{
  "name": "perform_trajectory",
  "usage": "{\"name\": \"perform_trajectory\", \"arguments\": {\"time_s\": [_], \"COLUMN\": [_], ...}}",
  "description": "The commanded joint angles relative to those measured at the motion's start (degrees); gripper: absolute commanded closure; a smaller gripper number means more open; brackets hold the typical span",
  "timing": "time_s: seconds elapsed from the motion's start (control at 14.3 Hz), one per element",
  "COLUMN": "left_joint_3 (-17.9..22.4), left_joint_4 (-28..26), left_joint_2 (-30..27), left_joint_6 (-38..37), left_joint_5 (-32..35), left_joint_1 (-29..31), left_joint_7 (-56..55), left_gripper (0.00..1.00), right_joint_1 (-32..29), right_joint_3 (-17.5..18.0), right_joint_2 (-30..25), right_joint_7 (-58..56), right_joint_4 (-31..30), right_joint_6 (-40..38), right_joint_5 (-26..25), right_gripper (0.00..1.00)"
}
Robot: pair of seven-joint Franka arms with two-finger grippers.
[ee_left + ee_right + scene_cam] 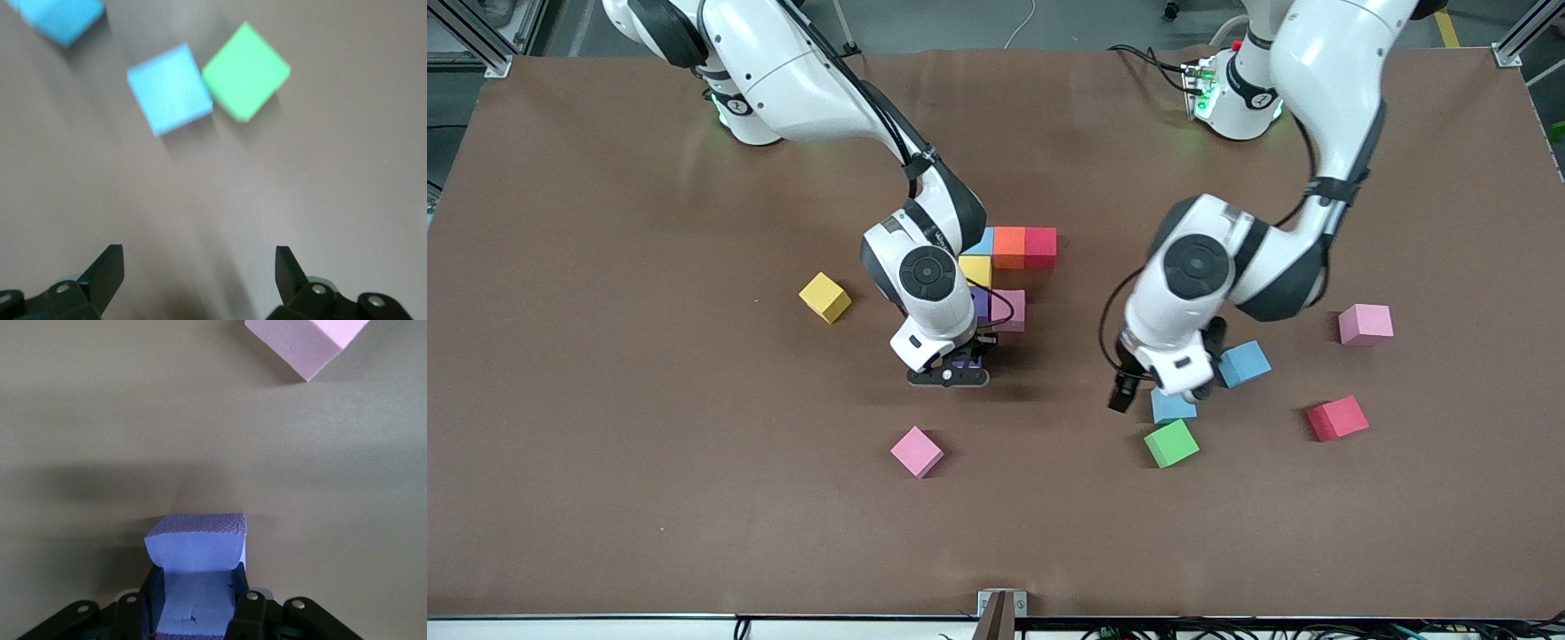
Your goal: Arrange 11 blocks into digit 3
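The partial digit 3 has a far row of blue [983, 242], orange [1009, 247] and red [1040, 247] blocks. A yellow block [975, 269] follows, then purple [983, 302] and pink [1009, 309] blocks. My right gripper [951, 373] is shut on a purple block [195, 547], low over the table just nearer the camera than that figure. My left gripper [200, 273] is open and empty over bare table. It is beside a blue block [170, 89] touching a green block [245, 71]. In the front view the left gripper [1192, 387] is partly hidden under its hand.
Loose blocks lie around: yellow [824, 297], pink [917, 451], blue [1244, 364], blue [1172, 406], green [1171, 443], red [1336, 418] and pink [1365, 324]. A pink block [303, 340] also shows in the right wrist view.
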Motion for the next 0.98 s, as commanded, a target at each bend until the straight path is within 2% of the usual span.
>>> {"name": "perform_trajectory", "arguments": {"time_s": [0.0,0.21,0.49,0.63,0.91], "left_joint_3": [-0.74,-0.91,-0.92,-0.92,-1.0], "left_joint_4": [0.59,-1.34,-2.22,-1.78,-1.34], "left_joint_2": [-0.23,-1.54,-0.06,1.26,2.32], "left_joint_6": [-3.25,-5.81,-5.81,-5.64,-5.55], "left_joint_5": [1.2,1.03,0.85,0.41,0.32], "left_joint_1": [2.67,6.88,10.31,11.2,11.12], "left_joint_7": [6.46,18.04,45.7,56.18,61.41], "left_gripper": [0.0,0.0,0.0,0.0,0.0], "right_joint_1": [0.16,0.16,0.69,1.47,2.18], "right_joint_3": [0.43,0.43,0.43,0.43,0.43], "right_joint_2": [-4.95,-6.98,-7.07,-6.98,-6.98], "right_joint_7": [1.48,1.74,3.94,6.04,6.14], "right_joint_4": [-6.47,-11.49,-11.94,-12.2,-12.82], "right_joint_6": [2.1,7.03,7.91,9.4,10.03], "right_joint_5": [0.93,1.11,1.11,1.11,1.11], "right_gripper": [1.0,1.0,1.0,1.0,1.0]}}
